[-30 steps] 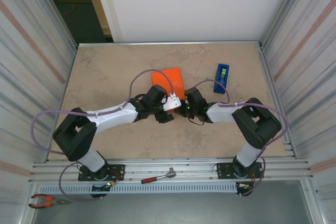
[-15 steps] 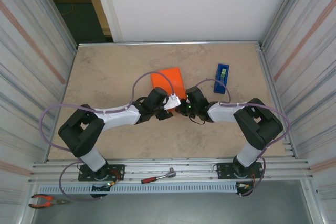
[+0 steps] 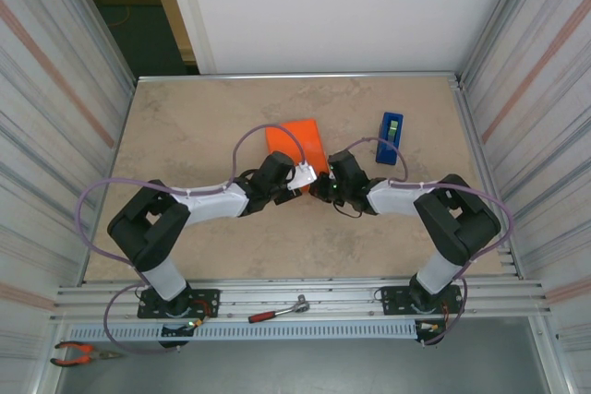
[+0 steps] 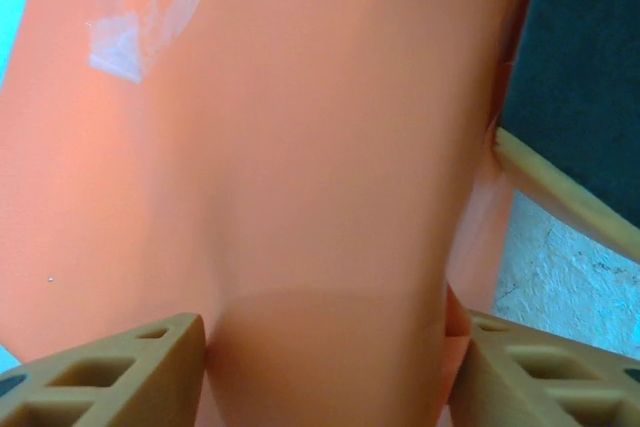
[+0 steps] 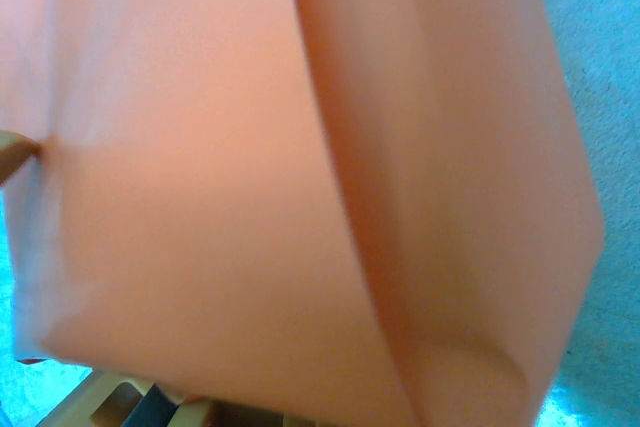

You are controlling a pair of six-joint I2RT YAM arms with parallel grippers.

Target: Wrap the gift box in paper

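Paper: the paper (image 3: 297,140) is bright orange and folded into a flat rectangular parcel. It lies on the tabletop (image 3: 185,136) just above the centre of the top view, tilted a little.
Paper surface: in the left wrist view a strip of clear tape (image 4: 140,27) is stuck on it at the upper left. In the right wrist view a long fold runs from the top centre down to a rounded corner at the lower right.
Left end effector: the left end effector (image 3: 303,175) sits at the parcel's lower edge. In its own camera, the tan fingers (image 4: 110,377) stand one on each side of the paper-covered end, still closing, so it does not hold the paper yet.
Right end effector: the right end effector (image 3: 320,184) is just right of the left one, at the parcel's lower right corner. It is closed, with its fingers (image 5: 105,399) peeking out under the paper's bottom edge. Whether paper is pinched between them cannot be told.
Tape dispenser: the blue tape dispenser (image 3: 390,138) stands to the right of the parcel, apart from it.
Bottom rail: a ratchet wrench (image 3: 277,311) lies at the bottom centre and red-handled pliers (image 3: 78,352) at the lower left.
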